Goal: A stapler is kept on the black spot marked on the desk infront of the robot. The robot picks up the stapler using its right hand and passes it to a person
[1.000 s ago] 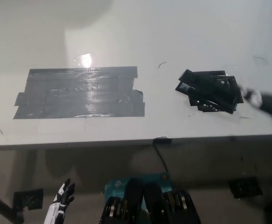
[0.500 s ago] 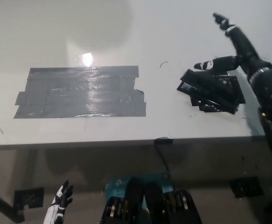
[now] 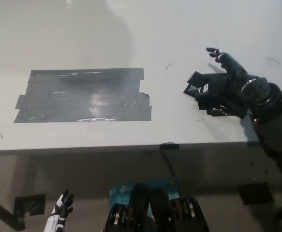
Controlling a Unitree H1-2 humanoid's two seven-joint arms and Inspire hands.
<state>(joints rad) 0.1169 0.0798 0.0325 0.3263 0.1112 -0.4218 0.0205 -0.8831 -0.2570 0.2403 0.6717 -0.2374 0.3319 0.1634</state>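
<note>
black hand lowered onto the black patch

since half a second ago the black right hand has dropped from above the far side of the desk to lie over the black tape spot near the desk's right front edge; a second ago only a blur of it showed at the right edge. its fingers are spread apart, one reaching out toward the far edge, and whether they close on anything under the palm cannot be told. the arm behind it is matte black with a rounded, shiny wrist joint, running off toward the lower right past the front edge.

the spot is a ragged patch of overlapping glossy black strips, angular at its corners, with small pale glints. the stapler cannot be made out as a separate shape (black on black, and the hand covers much of the patch), so its place cannot be told.

toward the left front of the desk lies a large grey tape rectangle, made of long overlapping strips, wrinkled and faintly reflective, with uneven ends. the desk top is smooth, white and slightly scuffed, with a thin dark curved mark between the two patches.

the white left hand rests low, below the desk's front edge at the lower left, its fingers slightly apart and holding nothing.
</note>
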